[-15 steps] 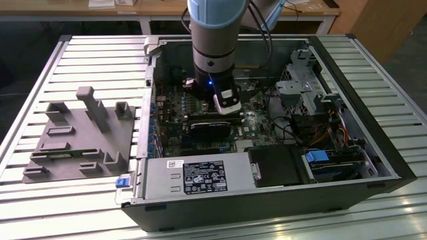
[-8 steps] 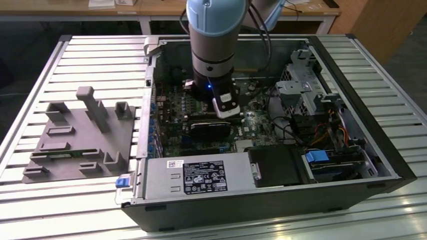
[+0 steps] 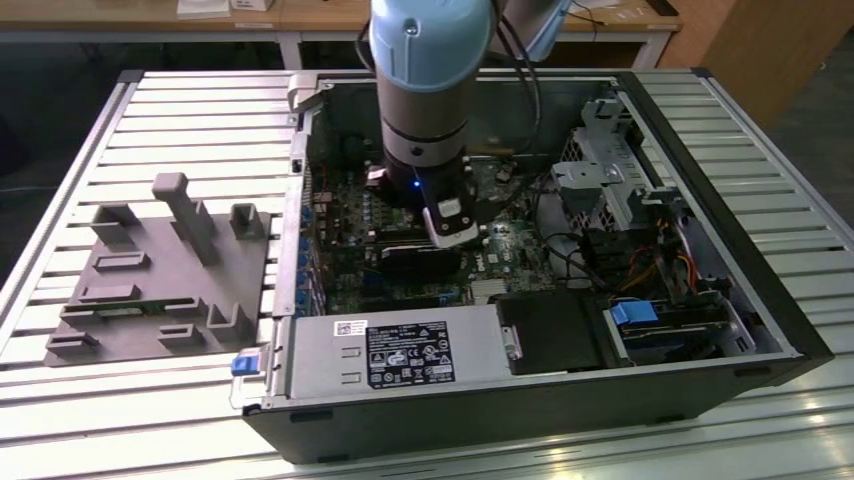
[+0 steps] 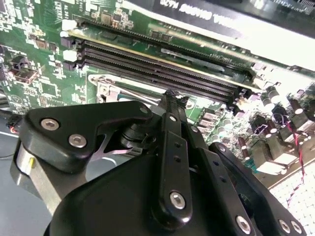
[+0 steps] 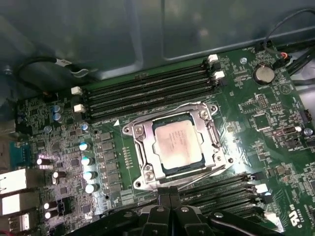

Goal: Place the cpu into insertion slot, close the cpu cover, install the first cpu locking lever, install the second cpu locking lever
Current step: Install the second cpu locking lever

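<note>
CPU (image 5: 177, 143) seated in the insertion slot (image 5: 142, 173) beneath the closed cpu cover (image 5: 212, 129); the gripper (image 5: 170, 192), fingers pressed together and empty, hangs just beside the socket's memory-slot-side edge.

An open black computer case (image 3: 747, 250) lies on the slatted metal desk (image 3: 160, 120). At the exterior view's left sits a grey fixture block (image 3: 160, 280) with upright pegs. Inside the case: green motherboard (image 5: 275, 123), long black memory slots (image 5: 147, 88), a silver power supply (image 3: 387, 355), a blue-tabbed drive bay (image 3: 654, 320).
</note>
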### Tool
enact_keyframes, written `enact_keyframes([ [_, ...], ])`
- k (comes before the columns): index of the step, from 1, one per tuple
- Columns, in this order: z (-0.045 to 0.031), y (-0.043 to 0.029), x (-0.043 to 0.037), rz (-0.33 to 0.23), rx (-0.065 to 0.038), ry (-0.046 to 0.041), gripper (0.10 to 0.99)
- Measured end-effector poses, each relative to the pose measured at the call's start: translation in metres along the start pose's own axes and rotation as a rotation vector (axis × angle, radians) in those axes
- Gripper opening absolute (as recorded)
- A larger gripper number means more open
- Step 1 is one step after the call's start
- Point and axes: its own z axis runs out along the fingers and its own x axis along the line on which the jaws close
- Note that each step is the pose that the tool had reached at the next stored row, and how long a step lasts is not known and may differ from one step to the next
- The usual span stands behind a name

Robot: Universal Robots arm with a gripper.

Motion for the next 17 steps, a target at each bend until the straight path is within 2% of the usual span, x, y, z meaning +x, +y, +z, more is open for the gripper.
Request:
enact_keyframes([
  [3, 0.0022, -0.0016, 0.0029, -0.002, -0.004, 0.0017, 0.102],
  [9, 0.0033, -0.0034, 0.0091, -0.008, -0.004, 0.0034, 0.102],
  [13, 0.0046, -0.0028, 0.0135, -0.011, -0.004, 0.0036, 0.102],
  [17, 0.0057, -0.0012, 0.0143, -0.012, -0.005, 0.0036, 0.102],
])
